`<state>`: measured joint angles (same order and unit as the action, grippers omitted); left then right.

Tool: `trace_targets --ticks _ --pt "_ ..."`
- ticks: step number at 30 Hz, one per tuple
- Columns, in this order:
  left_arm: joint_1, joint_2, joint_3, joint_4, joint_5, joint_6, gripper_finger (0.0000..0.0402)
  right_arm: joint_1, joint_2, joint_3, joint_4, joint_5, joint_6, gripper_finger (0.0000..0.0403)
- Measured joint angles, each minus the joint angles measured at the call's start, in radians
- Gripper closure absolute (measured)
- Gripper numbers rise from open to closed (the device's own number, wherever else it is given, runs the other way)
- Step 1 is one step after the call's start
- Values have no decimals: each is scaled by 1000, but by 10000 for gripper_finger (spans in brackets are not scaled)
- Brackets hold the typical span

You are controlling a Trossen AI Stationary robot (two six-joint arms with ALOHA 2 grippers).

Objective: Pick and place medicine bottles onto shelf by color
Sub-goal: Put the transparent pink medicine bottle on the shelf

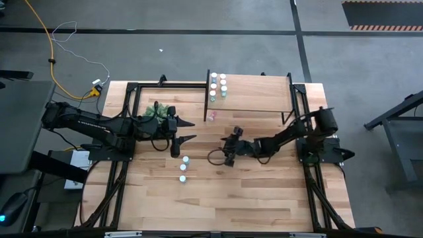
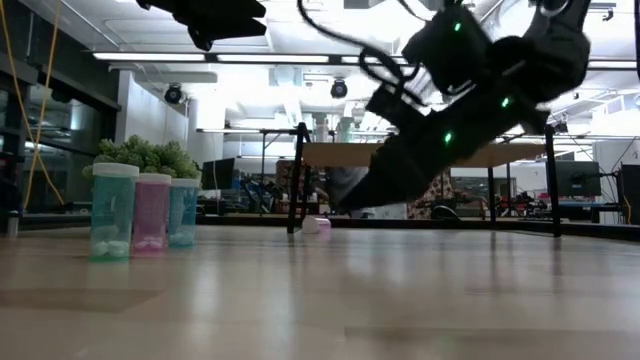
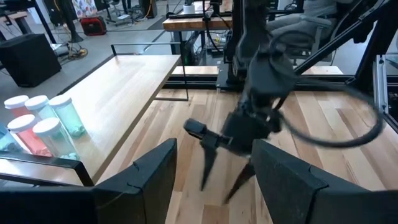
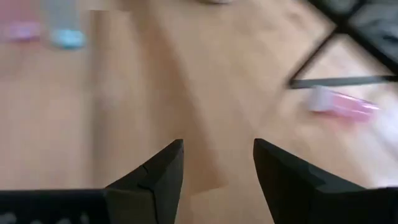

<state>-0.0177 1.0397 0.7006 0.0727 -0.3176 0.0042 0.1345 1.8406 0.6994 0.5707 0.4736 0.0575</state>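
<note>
Item, nearest your low camera: three upright medicine bottles [image 2: 150, 213] at the left of the frame, teal, pink, teal-blue, standing in a short row on the table [image 2: 350, 300]. From above you saw them as a short line of white caps [image 1: 184, 168] in the lower middle of the tabletop.

Item, next out: left gripper [image 1: 187, 130], left of centre in the high view, jaws apart and empty, pointing right. It sat just above that line of caps in the frame, so you had the left arm nearer to them than the right.

Item: right gripper [image 1: 229, 151], centre of the high view, jaws apart, nothing between them.

Item, further: one pink bottle [image 1: 211, 116] lying on its side just in front of the shelf's near edge. In the right wrist view it [image 4: 343, 103] lay ahead of the open fingers and off to one side, long axis across the frame, white cap toward centre. You would judge the right arm better placed for this one.

Item, farthest: shelf [image 1: 258, 92] at upper middle, with sorted bottles [image 1: 218, 86] clustered at its left end.
</note>
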Motion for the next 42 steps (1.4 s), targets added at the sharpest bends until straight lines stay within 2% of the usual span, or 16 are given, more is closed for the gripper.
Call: trace_targets --ticks 3,8,11,15,17,21,25,28,30,36,42 --pt "0 0 0 0 0 -1 202 -34 60 0 109 99 14 218" --pt "0 0 0 0 0 -1 202 -101 135 0 293 102 66 235" --pt "0 0 0 0 0 -1 202 -138 166 0 363 101 106 276" --pt "0 0 0 0 0 -1 202 -169 200 1 456 67 161 365" --pt "0 0 0 0 0 0 202 -178 216 1 489 67 181 392" --pt "0 0 0 0 0 0 202 -195 262 54 487 72 229 388" --pt "0 0 0 0 0 -1 202 -208 332 152 480 75 194 399" --pt "0 0 0 0 0 0 202 -218 355 215 433 79 192 401" --pt "0 0 0 -2 0 11 202 -222 361 241 378 120 191 402" --pt "-1 0 0 -8 0 17 202 -222 361 256 362 204 170 402" --pt "-1 0 0 -8 0 17 202 -254 361 256 371 168 197 403"
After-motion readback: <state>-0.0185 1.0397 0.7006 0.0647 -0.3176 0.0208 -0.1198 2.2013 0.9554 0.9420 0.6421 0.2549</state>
